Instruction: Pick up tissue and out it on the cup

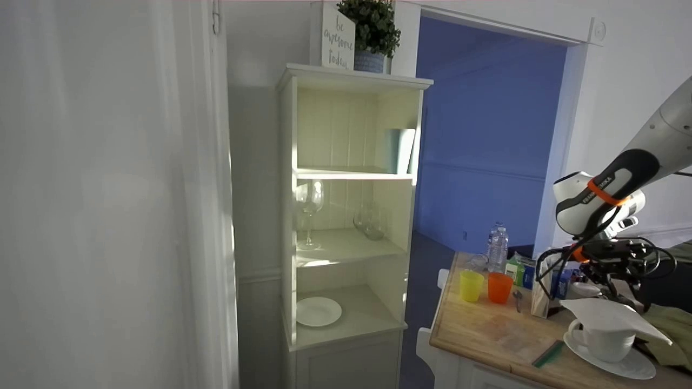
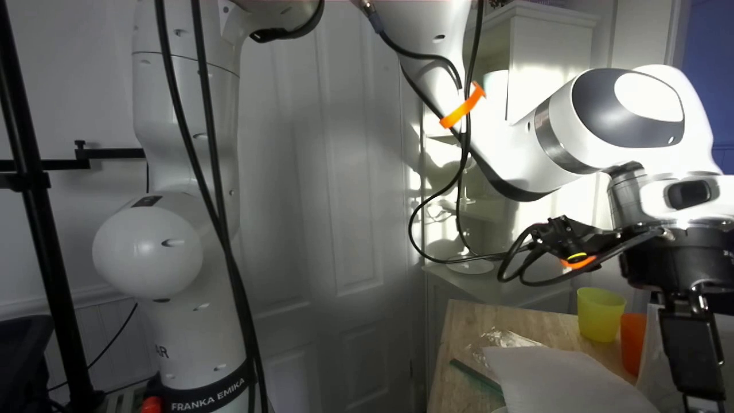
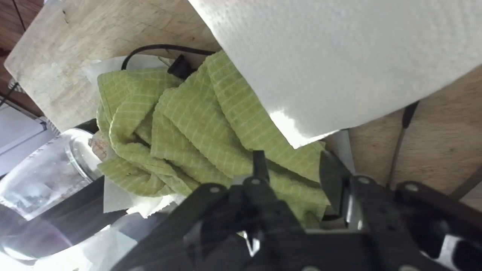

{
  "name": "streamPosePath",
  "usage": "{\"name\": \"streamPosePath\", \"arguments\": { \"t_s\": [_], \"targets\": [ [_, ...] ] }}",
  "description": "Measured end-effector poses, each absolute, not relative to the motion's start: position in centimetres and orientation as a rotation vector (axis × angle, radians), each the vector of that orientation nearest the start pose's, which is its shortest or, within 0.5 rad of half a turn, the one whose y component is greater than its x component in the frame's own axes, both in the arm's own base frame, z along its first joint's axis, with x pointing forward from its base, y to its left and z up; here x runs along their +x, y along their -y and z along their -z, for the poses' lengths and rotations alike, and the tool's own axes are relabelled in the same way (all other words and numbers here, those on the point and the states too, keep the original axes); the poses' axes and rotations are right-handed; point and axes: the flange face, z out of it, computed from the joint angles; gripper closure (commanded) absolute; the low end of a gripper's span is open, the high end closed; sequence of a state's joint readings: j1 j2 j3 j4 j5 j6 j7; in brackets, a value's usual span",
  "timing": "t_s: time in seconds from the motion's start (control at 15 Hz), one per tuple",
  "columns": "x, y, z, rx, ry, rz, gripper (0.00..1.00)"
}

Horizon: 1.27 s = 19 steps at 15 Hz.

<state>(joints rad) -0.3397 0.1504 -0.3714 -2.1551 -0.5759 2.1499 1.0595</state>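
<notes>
The white tissue (image 1: 611, 317) lies across the top of the white cup (image 1: 610, 346), its corners hanging past the rim. The cup stands on a white saucer (image 1: 635, 369). The tissue also shows in an exterior view (image 2: 565, 381), where it hides the cup, and in the wrist view (image 3: 339, 64), where one corner points towards the jaws. My gripper (image 3: 293, 153) is open, with a gap between its fingers and nothing held. It is close beside the tissue, apart from its corner in the wrist view. In an exterior view one dark finger (image 2: 691, 355) hangs down right of the tissue.
A crumpled green towel (image 3: 211, 124) lies below the jaws. A glass jar (image 3: 49, 169) is at the wrist view's left. Yellow (image 1: 471, 286) and orange (image 1: 499, 287) cups, a water bottle (image 1: 497, 248) and a plastic bag (image 1: 548, 354) are on the wooden table. A shelf (image 1: 351, 216) stands behind.
</notes>
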Motion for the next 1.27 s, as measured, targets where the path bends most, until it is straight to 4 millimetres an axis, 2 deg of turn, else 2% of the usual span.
{"name": "streamPosePath", "arguments": {
  "t_s": [0.13, 0.27, 0.53, 0.87, 1.07, 1.27],
  "targets": [
    [40.3, 37.4, -34.2, 2.068, 1.645, 0.010, 0.12],
    [39.9, 37.9, -37.1, 2.157, 1.561, -0.054, 0.01],
    [36.3, 38.1, -45.5, 2.325, 1.386, -0.178, 0.00],
    [30.3, 36.5, -54.3, 2.582, 1.183, -0.282, 0.00],
    [28.3, 34.6, -57.2, 2.747, 1.044, -0.308, 0.00],
    [28.2, 33.3, -57.9, 2.840, 0.926, -0.311, 0.00]
  ]
}}
